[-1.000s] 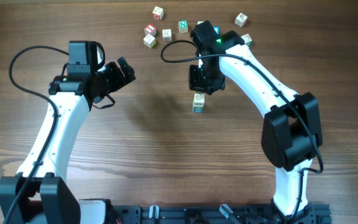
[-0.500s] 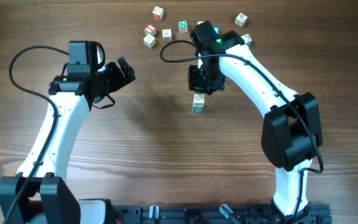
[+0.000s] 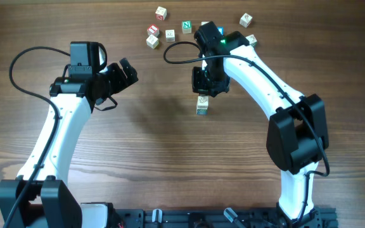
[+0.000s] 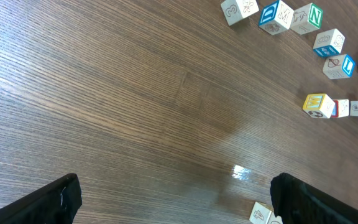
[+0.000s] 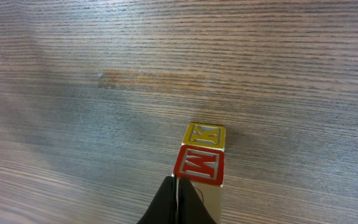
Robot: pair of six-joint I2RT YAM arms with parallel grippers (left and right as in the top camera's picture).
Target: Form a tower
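Observation:
The tower (image 3: 201, 104) stands mid-table, a one-cube-wide column of letter cubes with a pale top and a teal face low down. The right wrist view shows the tower (image 5: 202, 163) from above, with a red M face and a yellow face beyond it. My right gripper (image 3: 206, 88) hangs just behind the tower's top. Its jaws are shut with nothing between them, and the right gripper (image 5: 177, 188) has its tips close by the red cube's left edge. My left gripper (image 3: 126, 74) is open and empty, far to the left. In its own view the left gripper (image 4: 179, 202) spans bare wood.
Several loose letter cubes (image 3: 170, 35) lie scattered at the back of the table, and two more cubes (image 3: 246, 20) lie behind the right arm. The left wrist view shows those loose cubes (image 4: 277, 15) at its top right and one cube (image 4: 261, 214) near its right finger.

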